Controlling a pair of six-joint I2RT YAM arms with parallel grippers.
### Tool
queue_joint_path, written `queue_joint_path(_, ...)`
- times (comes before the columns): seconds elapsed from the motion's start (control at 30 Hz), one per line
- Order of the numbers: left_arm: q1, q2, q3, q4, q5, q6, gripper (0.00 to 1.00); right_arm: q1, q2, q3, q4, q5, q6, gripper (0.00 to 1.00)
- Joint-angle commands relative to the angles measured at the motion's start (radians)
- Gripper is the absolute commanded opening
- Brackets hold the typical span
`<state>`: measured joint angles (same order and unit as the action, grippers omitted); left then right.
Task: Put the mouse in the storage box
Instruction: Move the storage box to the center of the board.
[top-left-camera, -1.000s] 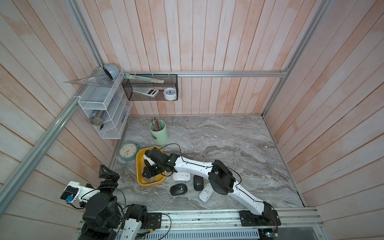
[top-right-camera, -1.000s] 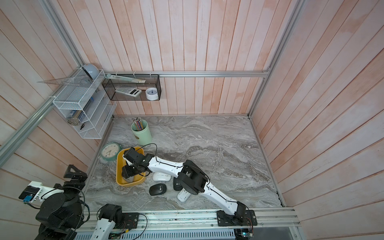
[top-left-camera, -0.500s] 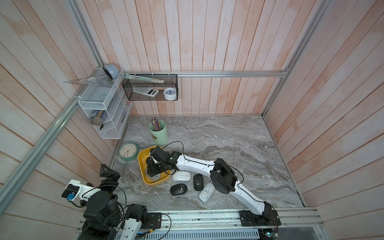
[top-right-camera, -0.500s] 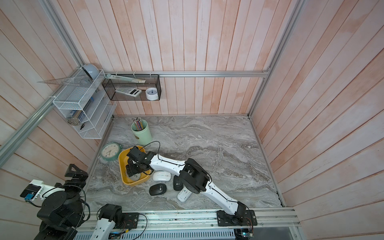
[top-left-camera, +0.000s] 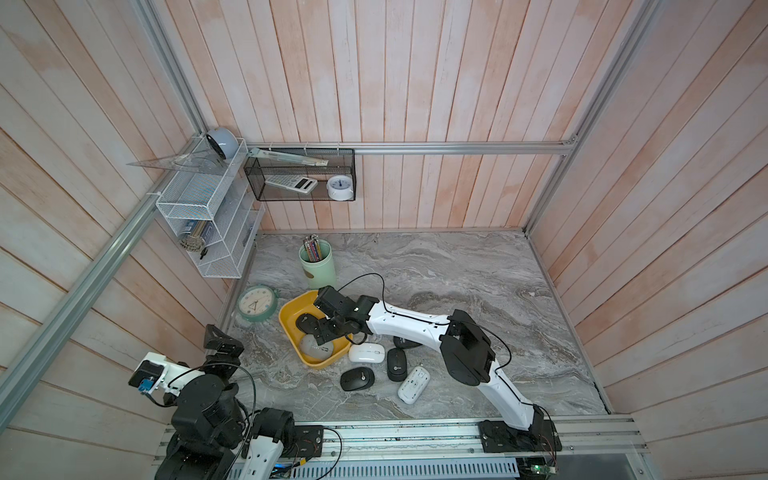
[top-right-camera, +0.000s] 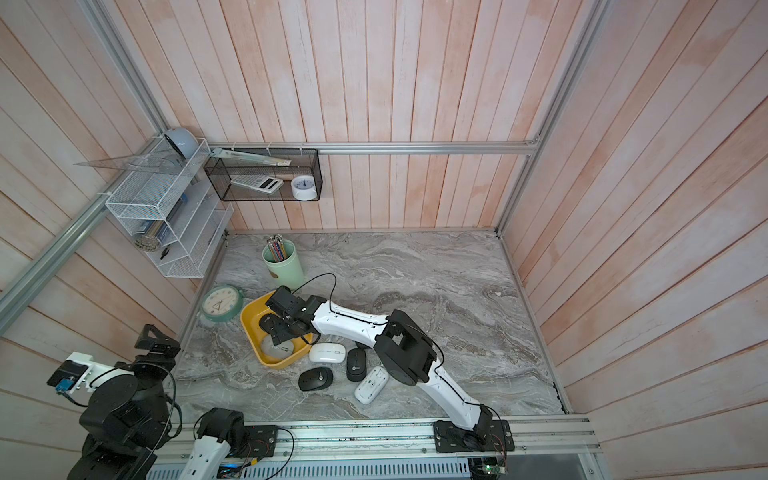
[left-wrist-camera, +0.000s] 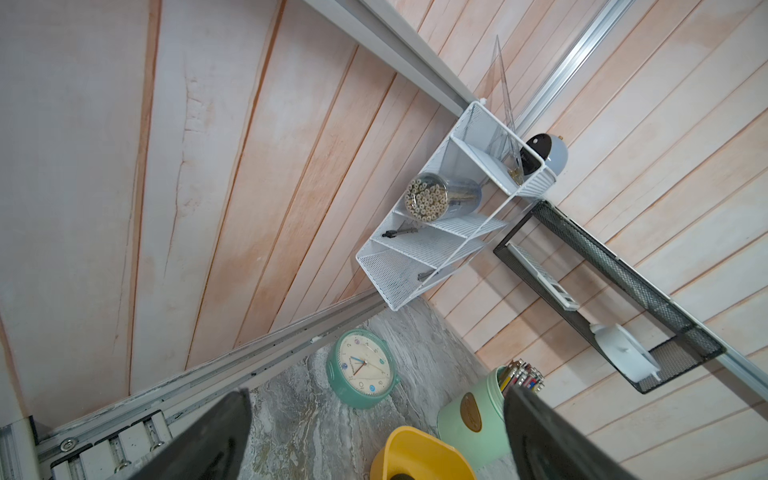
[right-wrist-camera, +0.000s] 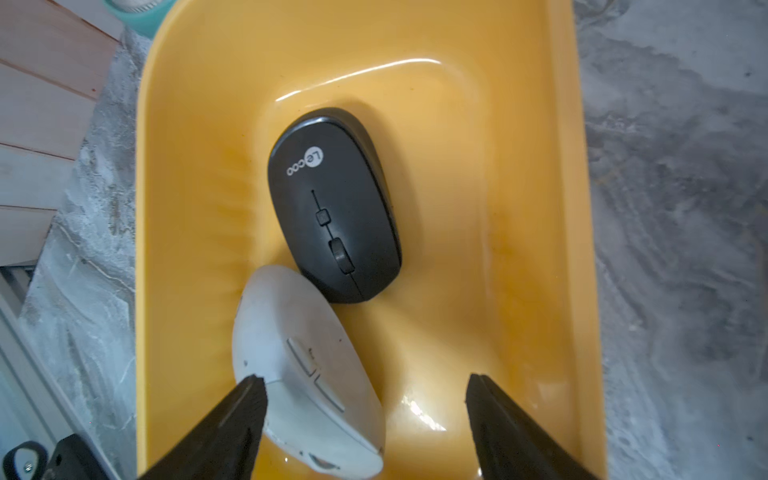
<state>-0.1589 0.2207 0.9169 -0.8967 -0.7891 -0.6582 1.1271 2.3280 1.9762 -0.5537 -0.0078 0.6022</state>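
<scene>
I'm looking down on a grey marble tabletop (top-left-camera: 436, 266) boxed in by pale plank walls (top-left-camera: 415, 83) on 3 sides, with an aluminium rail (top-left-camera: 415, 432) along the front. The storage box (top-left-camera: 286, 320) sits near the left edge. A mint clock (top-left-camera: 257, 303) lies just beside it toward the wall, and a green pencil cup (top-left-camera: 318, 266) stands behind. A white wire rack (top-left-camera: 199, 216) and a black mesh basket (top-left-camera: 299, 174) hang above that corner.

The right half of the marble is bare, and that is my open room. The left is crowded: 4 loose mice (top-left-camera: 366, 353) lie just beside the box, and a 5th is half hidden under the right arm (top-left-camera: 407, 326).

That arm rises from the rail, elbow high, and reaches left with its wrist tipped down over the box. The right gripper (right-wrist-camera: 365, 381) hangs there with its jaws apart, gripping nothing. Below it the black mouse (right-wrist-camera: 332, 203) lies flat on the box floor, touching the grey mouse (right-wrist-camera: 303, 374). The grey mouse's edge sits by 1 fingertip, and I can't tell if they touch. The left arm (top-left-camera: 199, 399) is folded at the front-left corner, with the left gripper (left-wrist-camera: 376, 392) spread wide and empty, aimed at the rack.
</scene>
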Motion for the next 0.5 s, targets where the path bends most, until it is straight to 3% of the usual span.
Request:
queue_joint_path(0.0,0.004,0.04,-0.016,0.018,0.057,0.006,1.0,-0.025,-0.025,-0.021,-0.066,0.066,0.0,0.8)
queue_joint_path(0.47,0.003,0.213,-0.039,0.057,0.252,0.026,1.0,-0.189,-0.035,-0.043,-0.103,0.035,-0.085,0.78)
